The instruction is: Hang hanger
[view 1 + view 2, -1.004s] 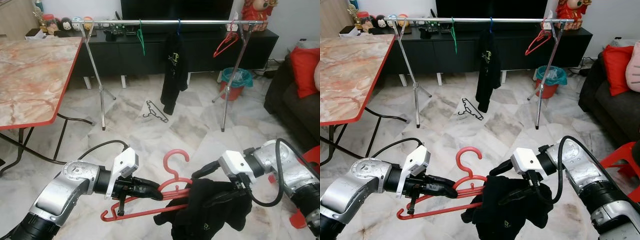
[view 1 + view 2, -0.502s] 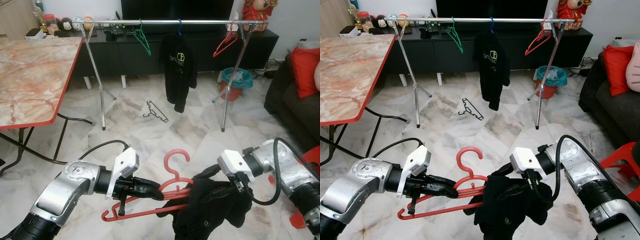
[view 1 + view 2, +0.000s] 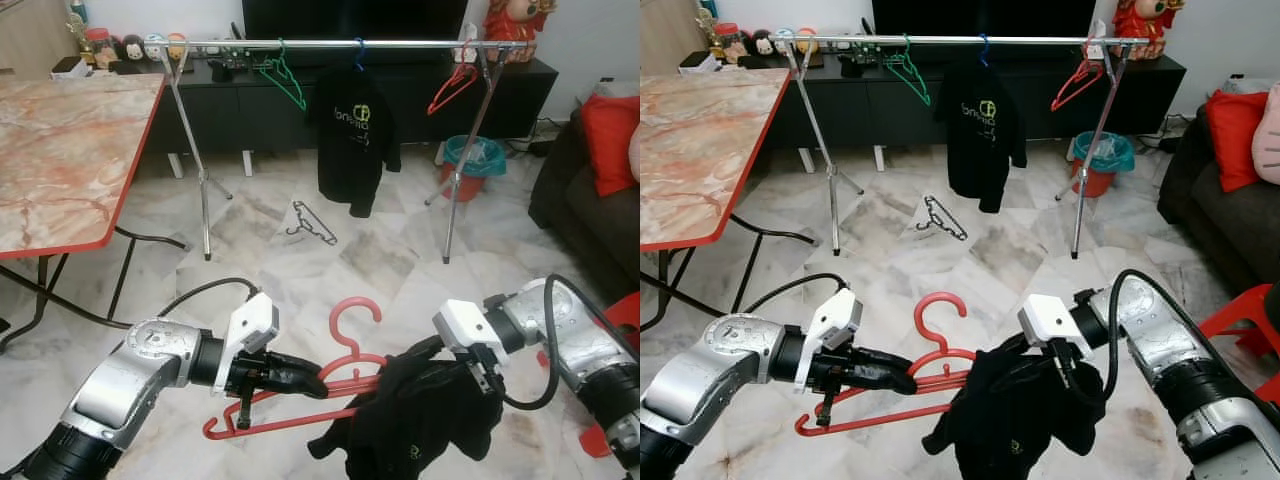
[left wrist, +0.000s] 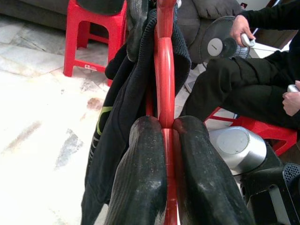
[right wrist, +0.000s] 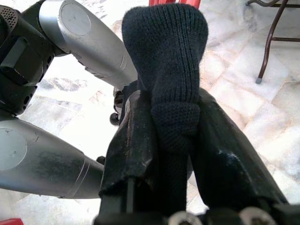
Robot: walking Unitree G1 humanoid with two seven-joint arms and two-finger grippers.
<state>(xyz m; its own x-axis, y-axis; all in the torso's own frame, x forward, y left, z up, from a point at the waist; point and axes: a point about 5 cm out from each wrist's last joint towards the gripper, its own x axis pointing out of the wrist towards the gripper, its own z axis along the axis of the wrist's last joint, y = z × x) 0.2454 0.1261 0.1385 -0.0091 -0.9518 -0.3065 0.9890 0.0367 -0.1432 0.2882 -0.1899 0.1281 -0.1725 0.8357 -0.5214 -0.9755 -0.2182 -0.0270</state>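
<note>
Rail shirt swung to face front. Left gripper clamps red hanger; right gripper pinches black garment draped on it.

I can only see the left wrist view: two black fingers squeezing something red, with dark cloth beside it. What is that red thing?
Observer: It is a red hanger, and the left end effector is clamped on its bar, low in front of the robot.
Operator: And the dark cloth?
Observer: A black garment draped over the hanger's other end; the right end effector pinches a knitted fold of it.
Operator: Where would it get hung?
Observer: On a metal clothes rail across the room, standing before a dark TV cabinet.
Operator: Is anything on it?
Observer: Yes: a green hanger, a black shirt and another red hanger.
</note>
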